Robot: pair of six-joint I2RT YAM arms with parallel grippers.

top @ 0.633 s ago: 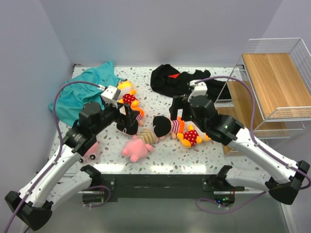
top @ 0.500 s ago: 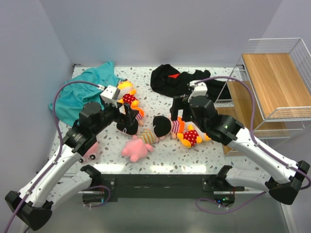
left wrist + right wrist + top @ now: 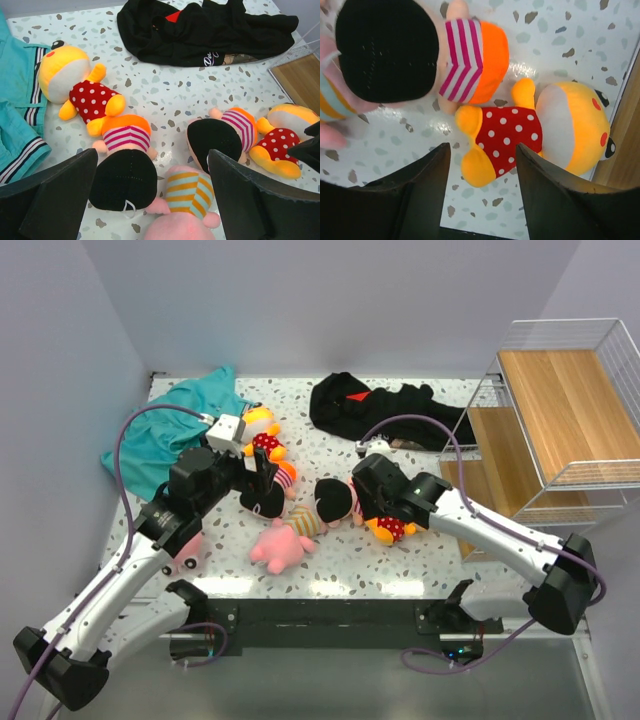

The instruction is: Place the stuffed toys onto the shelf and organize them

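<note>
Several stuffed toys lie on the speckled table. A bear (image 3: 262, 436) and a black-haired doll (image 3: 268, 492) lie at my left gripper (image 3: 260, 478), which is open above the doll (image 3: 125, 167) and a pink pig (image 3: 187, 210). A second doll (image 3: 335, 500) and a second bear (image 3: 393, 528) lie in the middle. My right gripper (image 3: 377, 512) is open and low over that bear (image 3: 540, 125), with its fingers either side of the bear's leg (image 3: 482, 165). The white wire shelf (image 3: 560, 410) with wooden tiers stands at the right and holds no toys.
A black garment (image 3: 380, 405) lies at the back centre and a teal shirt (image 3: 175, 430) at the back left. Another pink pig (image 3: 188, 550) lies under my left arm. The shelf's lower board (image 3: 625, 150) is close to the right of the bear.
My right arm has swung down and toward me, bringing its open gripper low over the bear near the shelf. My left arm has barely moved.
</note>
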